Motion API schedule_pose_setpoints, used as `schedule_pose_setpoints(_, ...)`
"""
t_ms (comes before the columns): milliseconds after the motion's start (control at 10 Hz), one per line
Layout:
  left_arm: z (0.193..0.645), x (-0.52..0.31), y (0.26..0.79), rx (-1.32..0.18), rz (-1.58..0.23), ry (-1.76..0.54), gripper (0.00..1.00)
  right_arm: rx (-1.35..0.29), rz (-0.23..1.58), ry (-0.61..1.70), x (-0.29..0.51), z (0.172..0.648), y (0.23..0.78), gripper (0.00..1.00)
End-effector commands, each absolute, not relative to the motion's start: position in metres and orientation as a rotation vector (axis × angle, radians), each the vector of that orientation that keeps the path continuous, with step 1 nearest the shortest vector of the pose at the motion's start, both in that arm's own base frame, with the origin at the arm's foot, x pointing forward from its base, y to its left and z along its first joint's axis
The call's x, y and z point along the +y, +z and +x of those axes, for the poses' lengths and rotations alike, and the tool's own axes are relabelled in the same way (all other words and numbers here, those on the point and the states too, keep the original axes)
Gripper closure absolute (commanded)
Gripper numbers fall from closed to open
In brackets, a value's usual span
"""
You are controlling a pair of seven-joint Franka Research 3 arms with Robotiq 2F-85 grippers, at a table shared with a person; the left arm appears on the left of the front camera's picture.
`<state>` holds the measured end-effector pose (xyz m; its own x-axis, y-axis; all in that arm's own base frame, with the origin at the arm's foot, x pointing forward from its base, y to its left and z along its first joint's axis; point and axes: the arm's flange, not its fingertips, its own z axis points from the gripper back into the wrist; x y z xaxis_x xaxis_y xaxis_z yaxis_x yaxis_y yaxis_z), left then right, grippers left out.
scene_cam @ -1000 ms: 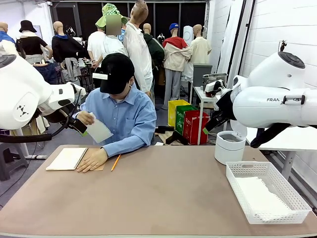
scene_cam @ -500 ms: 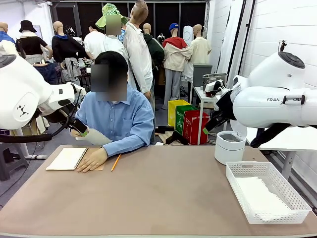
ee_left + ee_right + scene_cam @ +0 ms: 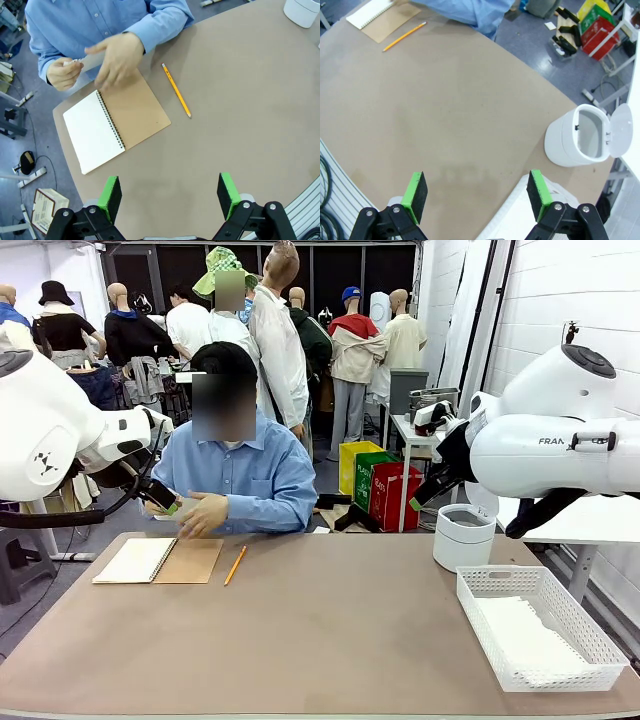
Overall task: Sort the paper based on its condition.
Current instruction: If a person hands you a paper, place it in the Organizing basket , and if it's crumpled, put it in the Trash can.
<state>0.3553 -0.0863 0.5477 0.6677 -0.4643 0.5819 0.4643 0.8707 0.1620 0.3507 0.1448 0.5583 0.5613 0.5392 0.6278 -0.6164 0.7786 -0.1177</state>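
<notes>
The paper [image 3: 86,61] was held in the person's hands [image 3: 117,57] above the table's far edge, at 11 o'clock from the left gripper [image 3: 169,186]. Its jaws stood wide open and empty. The hands hid the paper's long axis. The right gripper [image 3: 476,182], equally open and empty, was well apart; the left arm was nearer.

The left arm [image 3: 45,435] is a glossy white rounded shell with a black dotted mark and a black cable [image 3: 60,520]. The right arm [image 3: 560,445] carries dark lettering. The left gripper [image 3: 169,195] and right gripper [image 3: 476,195] are black with green pads and silver screws. The person [image 3: 240,475] wears a blue collared shirt [image 3: 270,490] with long sleeves.
</notes>
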Motion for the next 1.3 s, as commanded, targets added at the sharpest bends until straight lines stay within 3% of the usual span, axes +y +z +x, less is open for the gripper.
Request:
schedule_pose_setpoints(0, 0.3558, -0.0858, 0.5471, -0.654, -0.001, -0.523, 0.0, -0.698, 0.123, 0.679, 0.1432, 0.3516, 0.5594, 0.0)
schedule_pose_setpoints(1200, 0.3558, -0.0858, 0.5471, -0.654, -0.001, -0.523, 0.0, -0.698, 0.123, 0.679, 0.1432, 0.3516, 0.5594, 0.0)
